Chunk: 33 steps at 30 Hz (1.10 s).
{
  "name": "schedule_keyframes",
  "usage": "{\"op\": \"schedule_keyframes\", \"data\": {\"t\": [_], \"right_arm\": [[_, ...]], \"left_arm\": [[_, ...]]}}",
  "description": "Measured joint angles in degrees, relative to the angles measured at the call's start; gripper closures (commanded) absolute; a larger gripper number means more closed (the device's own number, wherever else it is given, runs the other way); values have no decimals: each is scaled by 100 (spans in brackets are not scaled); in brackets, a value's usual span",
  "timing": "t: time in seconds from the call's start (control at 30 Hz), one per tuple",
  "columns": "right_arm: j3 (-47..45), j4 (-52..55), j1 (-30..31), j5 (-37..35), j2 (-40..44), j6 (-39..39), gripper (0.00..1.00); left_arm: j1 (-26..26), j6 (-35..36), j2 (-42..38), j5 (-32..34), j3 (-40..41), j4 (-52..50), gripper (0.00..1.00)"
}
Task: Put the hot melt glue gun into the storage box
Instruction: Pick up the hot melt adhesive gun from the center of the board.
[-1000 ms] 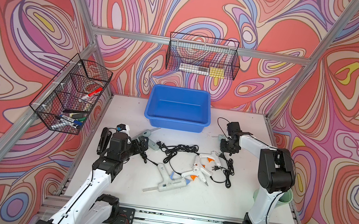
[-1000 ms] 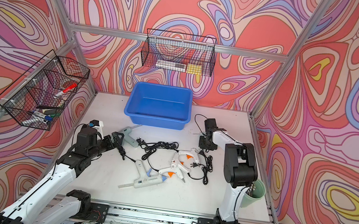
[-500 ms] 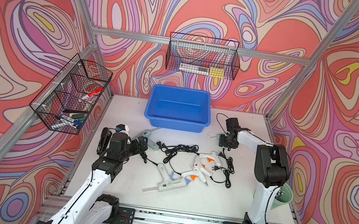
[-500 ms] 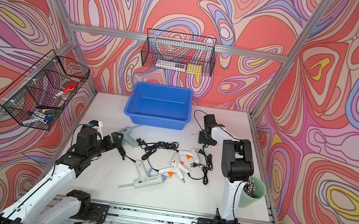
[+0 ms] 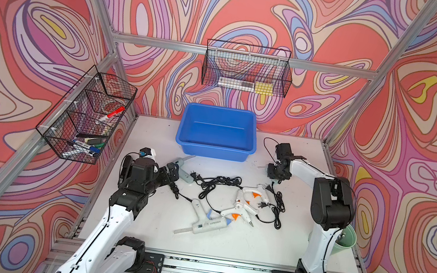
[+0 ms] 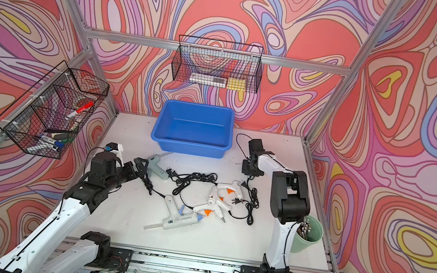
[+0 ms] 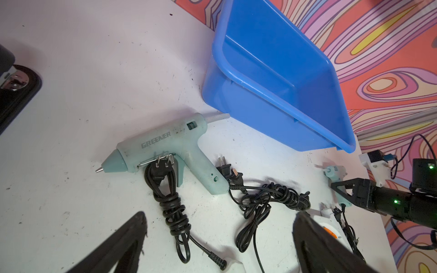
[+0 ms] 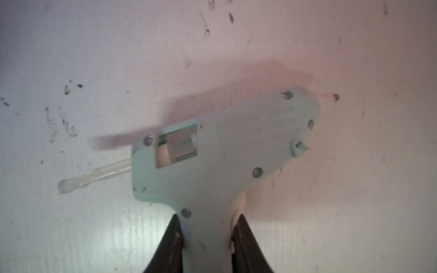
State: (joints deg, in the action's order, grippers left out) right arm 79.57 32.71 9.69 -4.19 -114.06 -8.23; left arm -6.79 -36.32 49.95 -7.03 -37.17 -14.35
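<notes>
— Beside the storage box [image 5: 215,151], what did the right gripper [image 8: 208,227] have?
— It was clamped on a small mint glue gun [image 8: 224,151], outside the box. The left gripper [image 7: 218,217] gaped near a larger glue gun [image 7: 165,144] marked GREENER. Side basket [image 5: 67,120] held markers; green cup [image 6: 309,246], sticks.

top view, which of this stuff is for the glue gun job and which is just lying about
Job: storage box; mint glue gun in right gripper; teal glue gun; white glue guns.
Lying about: wire basket of markers; back wire basket; green cup.
</notes>
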Motion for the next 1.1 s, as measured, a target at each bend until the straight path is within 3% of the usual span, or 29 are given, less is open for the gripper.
{"op": "schedule_keyframes", "data": {"t": [0.3,0.43,0.8,1.1], "right_arm": [[-625,-675,96,286,2050,138,100],[-837,-1174,262,599,2660,199,100],[-1539,-2090,852,1543,3534,525,100],[-1637,-2426,992,1851,3668,721,100]], "left_arm": [[-55,-103,719,-1064,-629,35,1],[-363,-210,1244,-1414,-1165,59,1],[-1814,-411,3215,-2092,-3576,57,1],[-2389,-422,4756,-2824,-5475,-17,1]]}}
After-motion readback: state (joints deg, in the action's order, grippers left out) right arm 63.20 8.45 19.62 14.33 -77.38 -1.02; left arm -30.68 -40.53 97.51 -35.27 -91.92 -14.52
